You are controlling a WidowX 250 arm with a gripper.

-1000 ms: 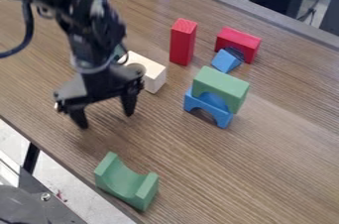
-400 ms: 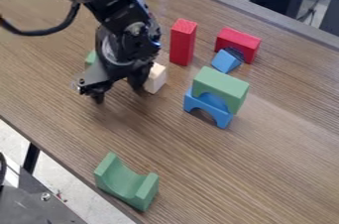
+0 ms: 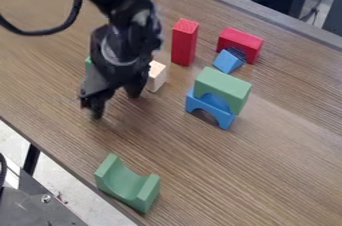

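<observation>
The black gripper (image 3: 115, 104) hangs over the left part of the wooden table, its two fingers apart with nothing between them. Just right of it and partly behind it lies a pale wooden block (image 3: 157, 77). A bit of a green block (image 3: 88, 63) shows at the gripper's left, the rest hidden behind the arm. Toward the near edge lies a green arch block (image 3: 127, 184), its hollow facing up. To the right, a green rectangular block (image 3: 223, 88) rests on a blue arch block (image 3: 210, 109).
A red block (image 3: 184, 42) stands upright behind the pale one. Farther right are a red arch block (image 3: 240, 44) and a small blue block (image 3: 228, 62) beside it. The table's near edge (image 3: 67, 170) runs down the lower left.
Over the last second the gripper has moved up and slightly right in the view, then a little down since the middle frame. The blocks in plain view have kept their places.
</observation>
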